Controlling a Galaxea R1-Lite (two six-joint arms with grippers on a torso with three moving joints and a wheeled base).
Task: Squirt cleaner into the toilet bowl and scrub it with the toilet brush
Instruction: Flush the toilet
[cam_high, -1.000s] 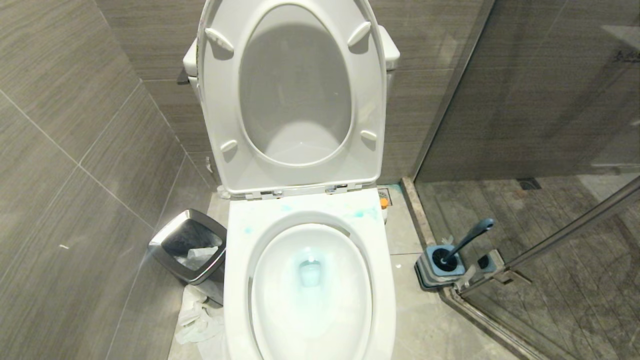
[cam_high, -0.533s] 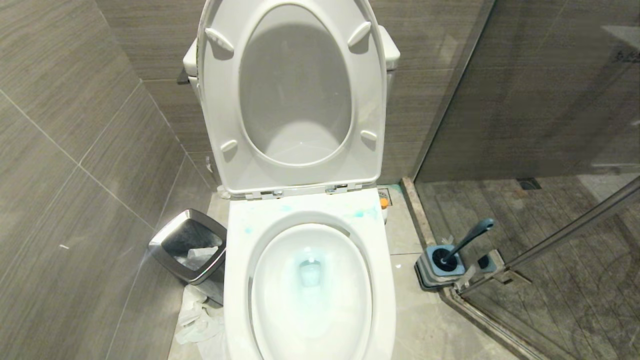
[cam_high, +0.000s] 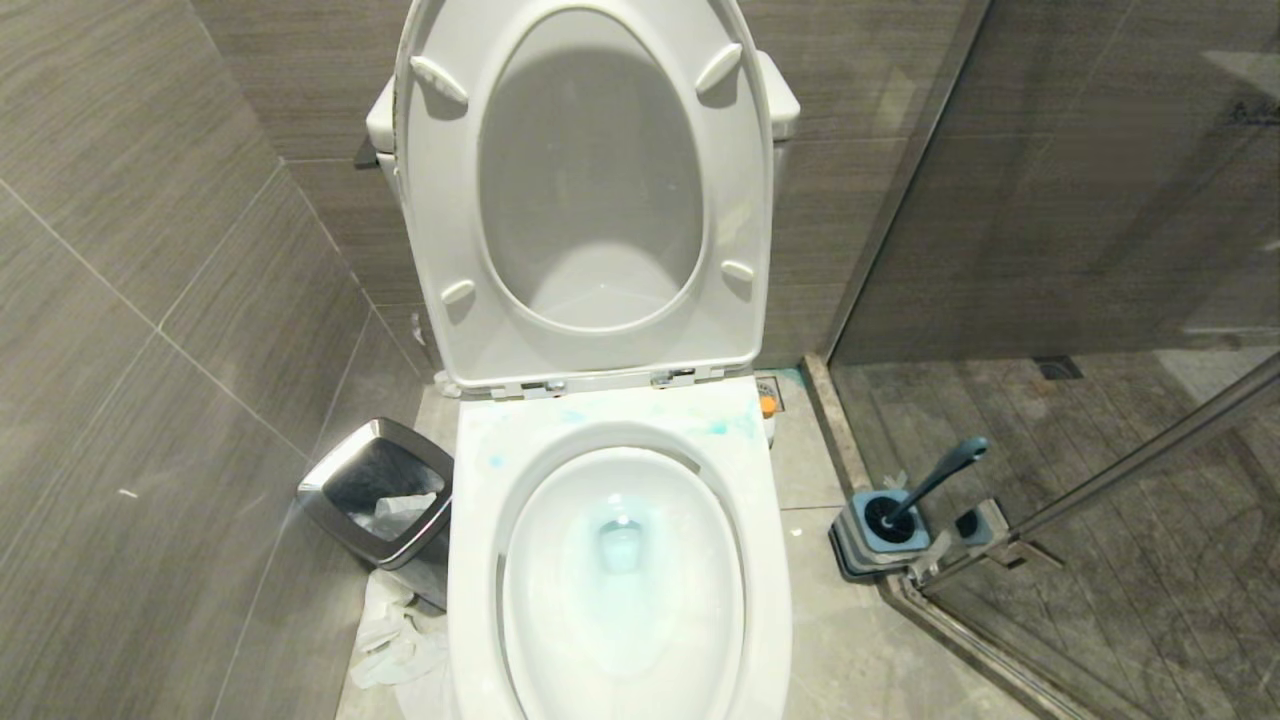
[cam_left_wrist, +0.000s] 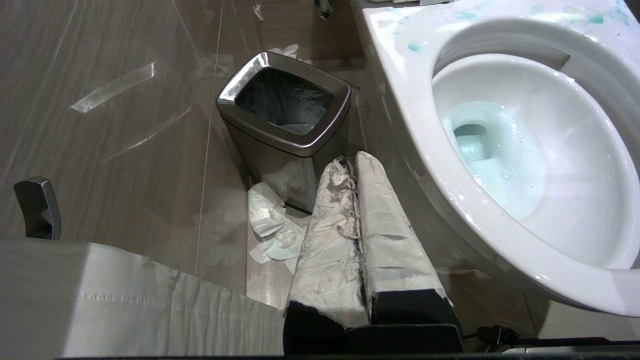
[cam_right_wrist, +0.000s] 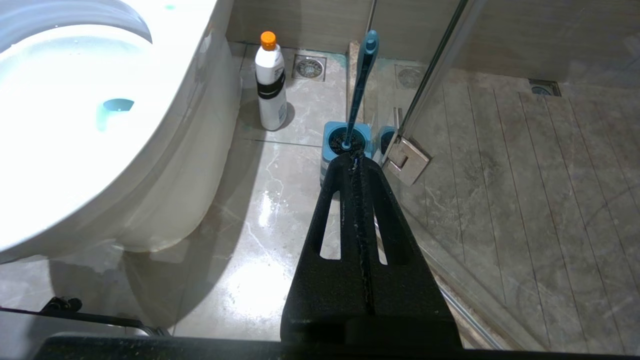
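Item 1: large white glossy ceramic toilet bowl (cam_high: 620, 560), oval, wide flat rim; hinged white plastic seat and lid (cam_high: 585, 190) raised upright against the tank.

Item 2: turquoise-blue cleaner (cam_high: 718, 427), pale smears on the rear rim, faint tint in the water at the bowl's bottom.

Item 3: toilet brush with long slim dark teal-blue handle (cam_high: 935, 480), flattened end uppermost; black bristle head seated in a square grey-blue ribbed holder (cam_high: 880, 535) on the floor to the right of the bowl, beside the glass shower door (cam_high: 1100, 300). Long axis tilted, the handle leaning up and away to the right.

Item 4: white plastic bottle with orange cap (cam_right_wrist: 270, 82), upright on the stone-look tile floor between bowl and holder.

Item 5: square chrome-rimmed waste bin (cam_high: 378, 490), left of the bowl; crumpled white paper (cam_high: 395, 640) on the floor by its foot.

Item 6: left gripper (cam_left_wrist: 356, 162), cloth-wrapped fingers pressed together, empty, near the bin.

Item 7: right gripper (cam_right_wrist: 356, 165), black textured fingers clenched, empty, pointing at the holder.
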